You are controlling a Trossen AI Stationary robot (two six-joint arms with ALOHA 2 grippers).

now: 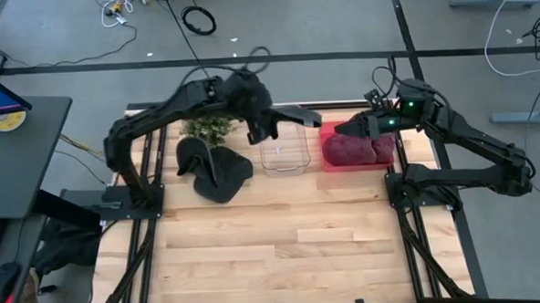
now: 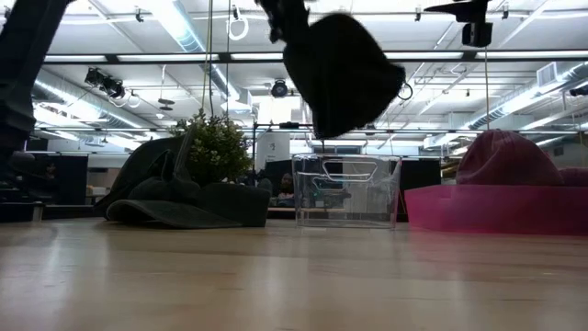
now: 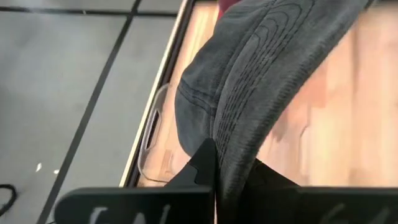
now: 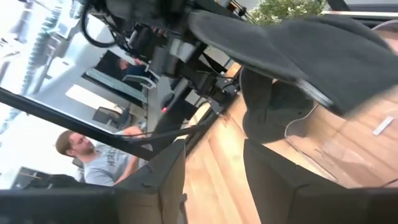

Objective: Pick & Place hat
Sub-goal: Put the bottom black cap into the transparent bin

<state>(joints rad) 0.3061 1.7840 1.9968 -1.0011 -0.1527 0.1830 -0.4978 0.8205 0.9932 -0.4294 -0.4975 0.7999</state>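
Note:
My left gripper is shut on a dark grey hat, a cap with a stitched brim, which hangs above a clear plastic bin. A pile of dark hats lies on the table at the left, in front of a small green plant. A maroon hat rests in a pink bin at the right. My right gripper hovers over the pink bin's left part, open, with nothing between its fingers. My left gripper pinches the hat's stitched brim between its two fingers. The fingers come slanting down from the table's left. The hat is lifted clear and hangs below the fingers, over the clear bin.
The clear bin stands between the hat pile and the pink bin along the table's far side. Bare wooden table stretches toward the near edge. A person sits in the room beyond the table.

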